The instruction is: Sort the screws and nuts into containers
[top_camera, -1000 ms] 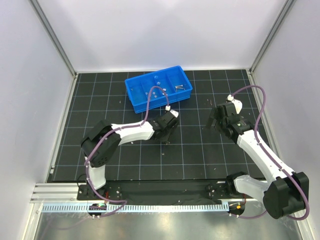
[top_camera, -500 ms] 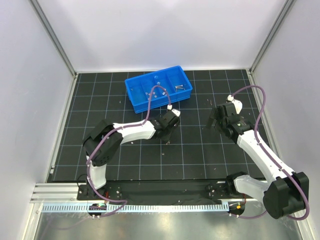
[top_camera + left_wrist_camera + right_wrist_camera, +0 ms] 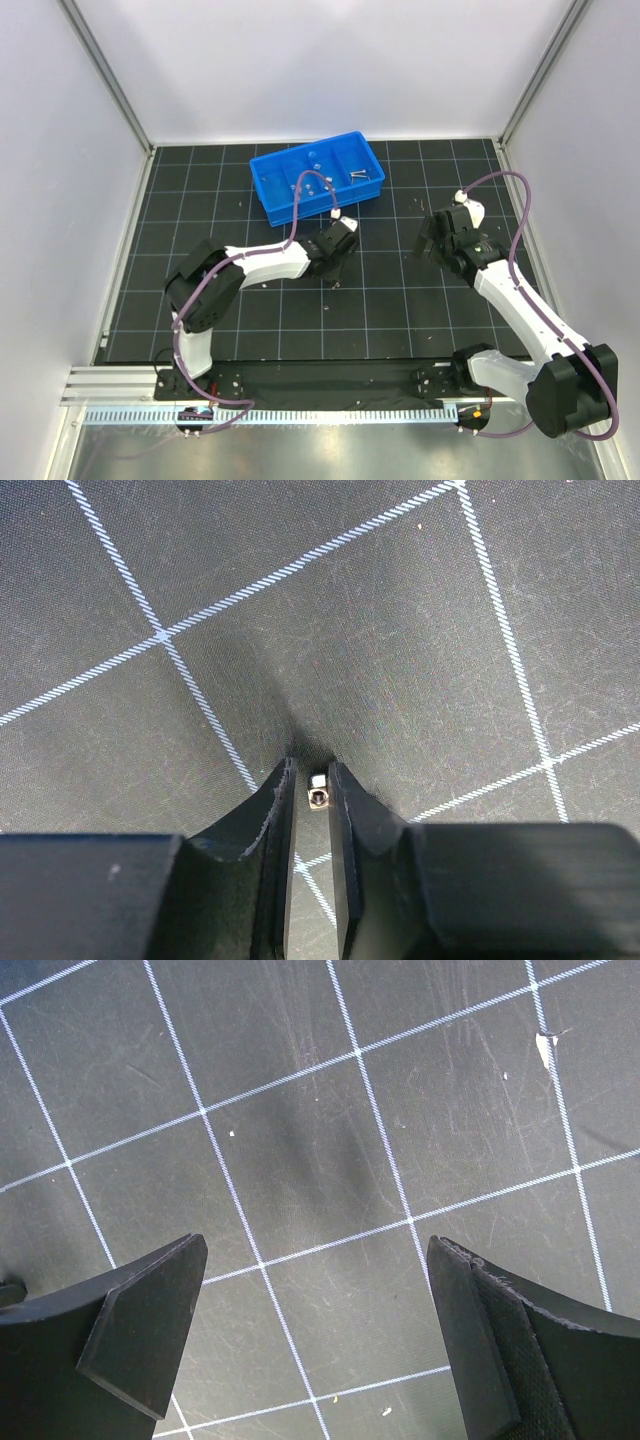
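From the top camera, you see the bright blue rectangular plastic tray [image 3: 263, 190] at the far side of the black grid-lined mat [image 3: 250, 320], with small silver pieces in its compartments. Your left gripper [image 3: 336, 279] points down at the mat just in front of the tray; your right gripper [image 3: 427, 243] hangs well apart to the right.

In the left wrist view, the fingers [image 3: 355, 830] stand narrow, with a tiny squat silver metal nut [image 3: 316, 790] between them at the mat surface.

In the right wrist view, the fingers [image 3: 150, 1310] stand wide apart above the mat.
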